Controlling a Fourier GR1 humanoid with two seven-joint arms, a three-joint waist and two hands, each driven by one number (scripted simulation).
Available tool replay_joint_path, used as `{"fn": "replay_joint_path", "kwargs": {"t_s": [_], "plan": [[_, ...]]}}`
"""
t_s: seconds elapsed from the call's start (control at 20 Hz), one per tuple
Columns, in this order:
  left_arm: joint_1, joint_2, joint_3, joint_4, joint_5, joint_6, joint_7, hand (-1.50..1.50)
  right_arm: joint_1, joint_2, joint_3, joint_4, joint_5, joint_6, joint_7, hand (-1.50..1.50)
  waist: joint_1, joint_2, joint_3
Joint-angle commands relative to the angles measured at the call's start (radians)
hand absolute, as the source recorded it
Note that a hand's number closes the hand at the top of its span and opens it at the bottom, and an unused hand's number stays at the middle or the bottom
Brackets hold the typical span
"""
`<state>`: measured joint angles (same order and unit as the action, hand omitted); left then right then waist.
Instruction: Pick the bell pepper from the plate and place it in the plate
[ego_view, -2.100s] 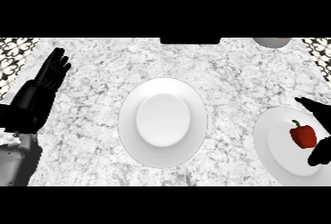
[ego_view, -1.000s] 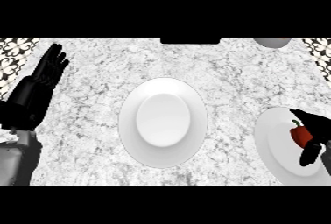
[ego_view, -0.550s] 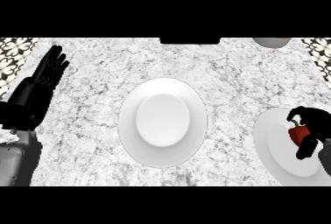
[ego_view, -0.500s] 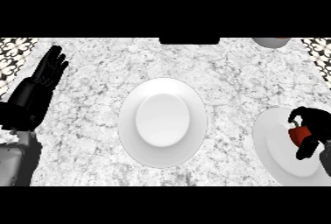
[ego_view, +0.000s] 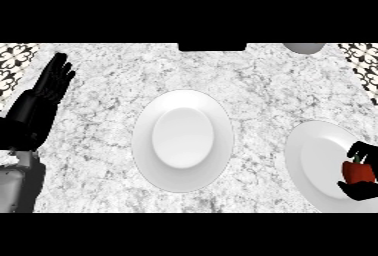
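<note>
A marbled grey and white tabletop (ego_view: 111, 150) is seen from steeply above. At the far right edge, the robot's right hand (ego_view: 366, 172) is curled round a red bell pepper (ego_view: 358, 171), black fingers above it and the thumb below, so the pepper shows only as a red patch between them. Two seconds ago this hand was only entering from the lower right and the pepper stood free; since then the fingers have wrapped round it. Hand and pepper are over the right part of a white plate (ego_view: 317, 160), the source plate, and whether the pepper has lifted off it cannot be told.

Well to the left of that hand lies a second white plate (ego_view: 184, 100), with nothing on it, the likely destination. Far beyond it, at the left edge, the left hand (ego_view: 44, 95) rests open with fingers pointing up, unchanged throughout.

The grasp looks made, so the next step would be lifting the pepper and carrying it leftward to the middle plate.

A pale round object (ego_view: 304, 47) sits past the right hand at the top edge.
</note>
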<state>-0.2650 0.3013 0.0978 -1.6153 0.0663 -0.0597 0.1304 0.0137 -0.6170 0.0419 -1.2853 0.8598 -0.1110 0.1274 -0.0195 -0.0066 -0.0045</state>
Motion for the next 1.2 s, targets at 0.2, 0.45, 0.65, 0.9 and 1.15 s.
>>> {"fn": "replay_joint_path", "kwargs": {"t_s": [0.2,0.45,0.65,0.9,1.15], "plan": [[-0.006,-0.002,0.006,0.030,-0.008,-0.009,-0.004,0.00,0.169,-0.008,-0.037,-0.479,-0.128,0.071,-0.001,1.50,-0.010,0.001,0.002],[0.005,-0.021,-0.006,0.020,-0.020,0.004,-0.005,0.00,0.171,0.064,-0.017,-0.672,-0.250,0.064,-0.065,1.50,-0.004,0.001,0.003],[0.017,-0.020,0.004,-0.004,-0.006,-0.007,-0.019,0.00,0.186,0.150,0.077,-0.874,-0.276,0.103,0.035,1.50,0.008,0.001,0.003],[-0.037,-0.015,0.001,0.030,-0.006,-0.028,0.001,0.00,0.037,0.220,0.209,-0.923,-0.198,0.190,0.207,1.50,0.024,0.007,0.003],[0.008,-0.065,-0.029,0.001,-0.055,0.014,-0.020,0.00,-0.159,0.327,0.300,-0.835,-0.139,0.260,0.323,1.50,0.029,0.007,0.004]]}}
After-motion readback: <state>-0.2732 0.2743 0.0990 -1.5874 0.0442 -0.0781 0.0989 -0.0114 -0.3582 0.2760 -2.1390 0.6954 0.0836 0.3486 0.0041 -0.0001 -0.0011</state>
